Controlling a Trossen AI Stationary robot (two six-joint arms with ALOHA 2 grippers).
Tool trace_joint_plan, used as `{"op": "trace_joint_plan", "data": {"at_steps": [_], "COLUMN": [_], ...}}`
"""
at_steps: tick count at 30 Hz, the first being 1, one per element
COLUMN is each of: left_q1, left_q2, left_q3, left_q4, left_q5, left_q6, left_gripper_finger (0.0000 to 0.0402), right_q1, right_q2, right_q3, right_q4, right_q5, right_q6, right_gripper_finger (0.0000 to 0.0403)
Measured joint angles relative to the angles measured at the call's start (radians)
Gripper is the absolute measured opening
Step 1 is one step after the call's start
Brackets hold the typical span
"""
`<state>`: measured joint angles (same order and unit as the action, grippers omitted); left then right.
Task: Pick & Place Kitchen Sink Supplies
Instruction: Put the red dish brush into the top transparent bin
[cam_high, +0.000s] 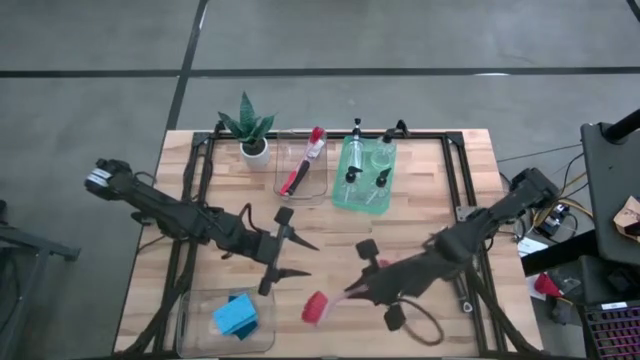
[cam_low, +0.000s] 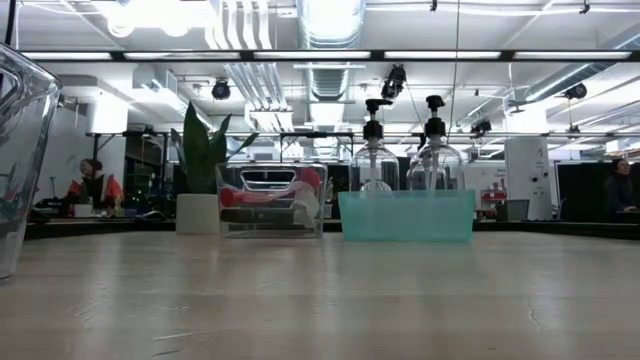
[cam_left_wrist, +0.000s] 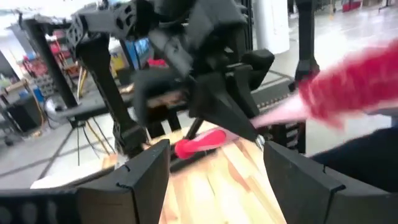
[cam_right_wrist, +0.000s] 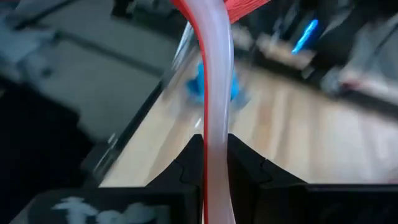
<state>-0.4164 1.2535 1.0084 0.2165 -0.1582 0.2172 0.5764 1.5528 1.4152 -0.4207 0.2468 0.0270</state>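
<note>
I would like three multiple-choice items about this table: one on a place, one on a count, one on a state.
1. Where do the blue sponges lie?
A. green bin
B. clear bin at the near left corner
C. beside the plant

2. How many clear bottles stand in the green bin?
A. one
B. two
C. four

3. The right gripper is:
A. open, empty
B. shut on the red brush
C. shut on a sponge

Key: B, sponges show inside that bin; C, four black tops show; B, its fingers pinch the handle.

Bright overhead ceiling lights, soft shadows; both wrist views motion-blurred
</note>
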Motion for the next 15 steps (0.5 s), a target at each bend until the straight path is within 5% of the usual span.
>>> {"op": "trace_joint_plan", "data": {"at_steps": [15], "left_q1": [-0.022], "left_q2": [0.12], "left_q3": [0.0], "left_q4": [0.316], "left_q5": [0.002], "left_q6": [0.1], "left_gripper_finger": [0.0252], "right_q1": [-0.067], "right_q2": [-0.131], "right_q3": [-0.261], "right_q4": [0.559], "right_q5": [0.086], "right_q6": [-0.125], "right_gripper_finger": [0.0034]}}
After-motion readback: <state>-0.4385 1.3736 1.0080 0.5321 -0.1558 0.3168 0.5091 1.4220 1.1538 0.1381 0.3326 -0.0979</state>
